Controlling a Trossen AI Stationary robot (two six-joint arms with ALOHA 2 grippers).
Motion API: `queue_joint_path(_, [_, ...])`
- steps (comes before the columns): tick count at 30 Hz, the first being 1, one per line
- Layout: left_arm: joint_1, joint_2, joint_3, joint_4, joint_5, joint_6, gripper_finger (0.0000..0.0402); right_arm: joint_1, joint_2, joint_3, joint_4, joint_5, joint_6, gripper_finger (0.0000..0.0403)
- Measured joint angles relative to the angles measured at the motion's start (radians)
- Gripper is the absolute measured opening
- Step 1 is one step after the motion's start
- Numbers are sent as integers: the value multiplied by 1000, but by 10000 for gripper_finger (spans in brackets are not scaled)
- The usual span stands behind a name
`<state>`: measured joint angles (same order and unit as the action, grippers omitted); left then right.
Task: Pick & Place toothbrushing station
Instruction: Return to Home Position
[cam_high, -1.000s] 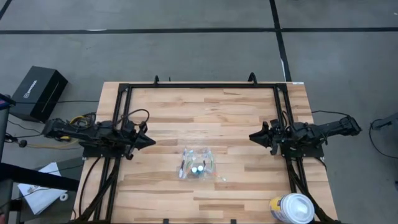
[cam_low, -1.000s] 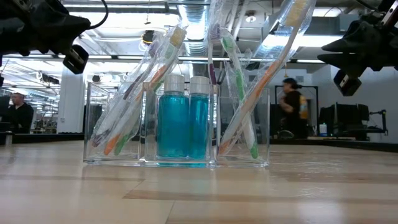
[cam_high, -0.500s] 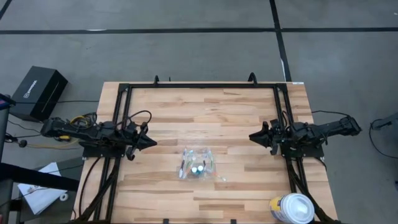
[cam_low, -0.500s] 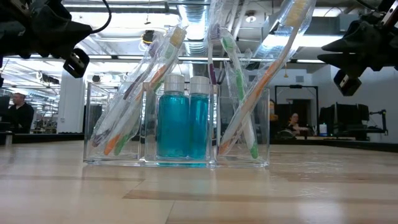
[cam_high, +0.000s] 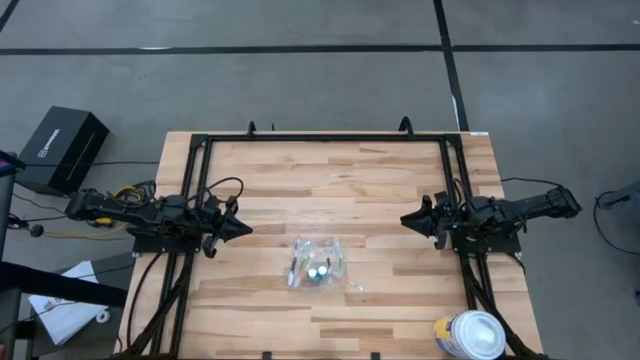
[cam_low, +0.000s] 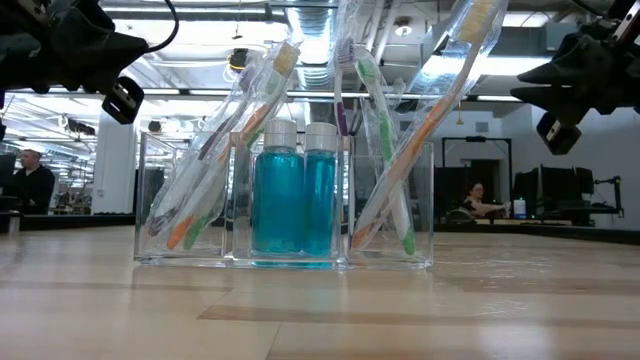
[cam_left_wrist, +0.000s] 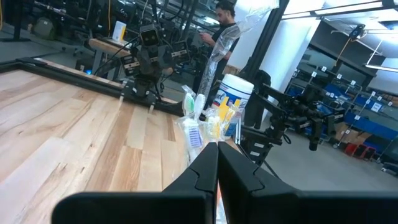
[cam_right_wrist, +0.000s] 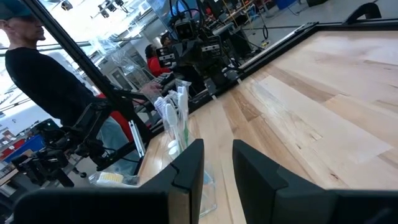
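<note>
Two empty grippers flank the clear holder (cam_low: 150, 170) centred on the table (cam_high: 400, 170), left gripper (cam_high: 245, 228) pinched together, right gripper (cam_high: 405, 219) slightly parted; it looks light, rigid, slick, best pinched by a side wall.

- Site type: robotics lab in an open industrial hall.
- Grey concrete floor (cam_high: 300, 80) with dark lines, 12 o'clock of the wooden table (cam_high: 330, 175).
- Ceiling strip lights (cam_low: 190, 13); seated person (cam_low: 476, 200) beside monitors (cam_low: 560, 190).
</note>
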<state>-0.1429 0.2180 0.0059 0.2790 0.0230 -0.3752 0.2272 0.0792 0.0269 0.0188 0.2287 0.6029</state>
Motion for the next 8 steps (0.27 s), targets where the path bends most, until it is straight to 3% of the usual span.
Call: queue_joint_path(8, [0,0,0,2,0,0,2,0,0,0,-12,0,0,77])
